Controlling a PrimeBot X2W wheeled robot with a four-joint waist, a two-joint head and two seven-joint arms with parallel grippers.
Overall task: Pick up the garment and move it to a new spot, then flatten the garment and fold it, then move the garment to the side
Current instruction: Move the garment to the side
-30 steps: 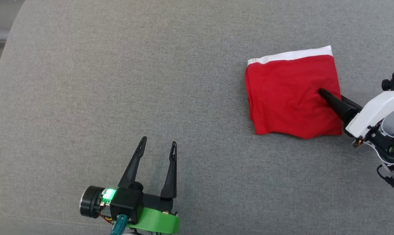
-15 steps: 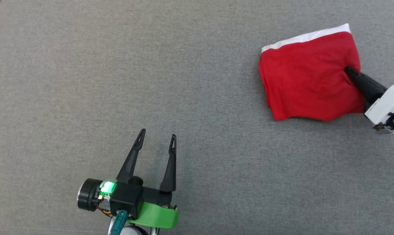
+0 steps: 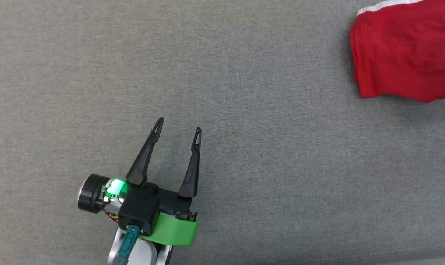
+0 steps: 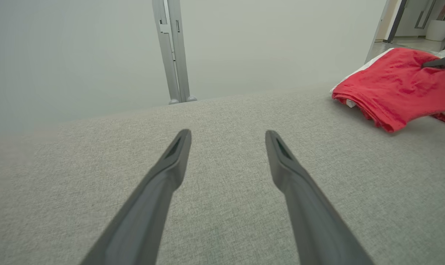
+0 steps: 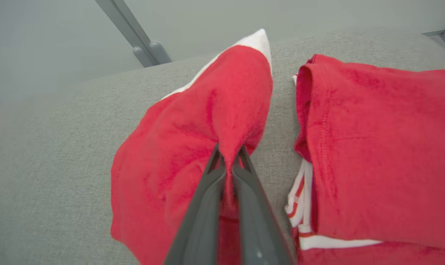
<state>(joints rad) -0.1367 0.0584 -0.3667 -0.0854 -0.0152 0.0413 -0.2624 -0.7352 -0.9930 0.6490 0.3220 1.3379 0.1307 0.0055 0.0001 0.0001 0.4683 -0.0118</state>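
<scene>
Right claw [image 5: 228,156] pinches a fold of the red garment [image 5: 171,158] — likely the move-aside step; next, set it down flat and release. Left claw [image 3: 179,124] idles, fingers apart.

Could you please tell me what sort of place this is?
Probably an indoor lab or office test bay: a grey fabric worktop, a plain pale partition with a metal post, and a red garment.

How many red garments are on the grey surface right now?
2. One garment is pinched in the right gripper; a second garment lies folded just beside it, at the right of the right wrist view. More may be stacked under the second.
</scene>
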